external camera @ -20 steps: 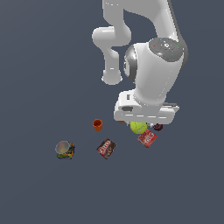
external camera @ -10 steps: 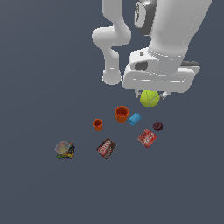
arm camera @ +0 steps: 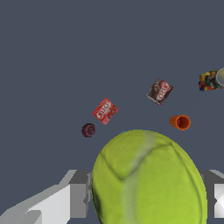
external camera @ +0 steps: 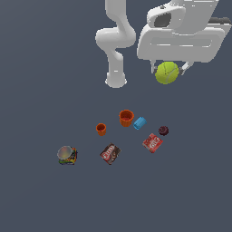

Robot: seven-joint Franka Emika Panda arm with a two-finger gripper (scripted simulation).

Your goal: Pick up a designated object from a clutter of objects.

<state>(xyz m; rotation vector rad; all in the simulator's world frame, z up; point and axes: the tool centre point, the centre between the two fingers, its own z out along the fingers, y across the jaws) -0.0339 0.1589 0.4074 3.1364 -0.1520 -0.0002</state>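
Multicoloured can (external camera: 67, 155): farthest to the exterior view's left, lying on the tabletop (external camera: 36, 195), well apart from the rest.
Small orange cup (external camera: 101, 129): on the tabletop, near the brown-red packet (external camera: 110, 153).
Larger orange cup (external camera: 127, 118): just beside the blue cylinder (external camera: 140, 123); whether they touch, I cannot tell.
Red packet (external camera: 152, 142): flat on the tabletop, near the dark purple ball (external camera: 163, 131).
Tennis ball (external camera: 167, 73): the thing I was sent for; it hangs well above the clutter, under my wrist, and fills the near part of the wrist view (arm camera: 148, 179).
My end effector (external camera: 168, 72): pinching the tennis ball, a finger on either side of it.
Progress, as I judge it: the pick looks done; holding is what remains.
Risk one: a round, springy ball offers my fingers only small contact patches, so a jerk or swing could roll it out.
Risk two: a dropped ball would fall among the cups and packets below and scatter them.
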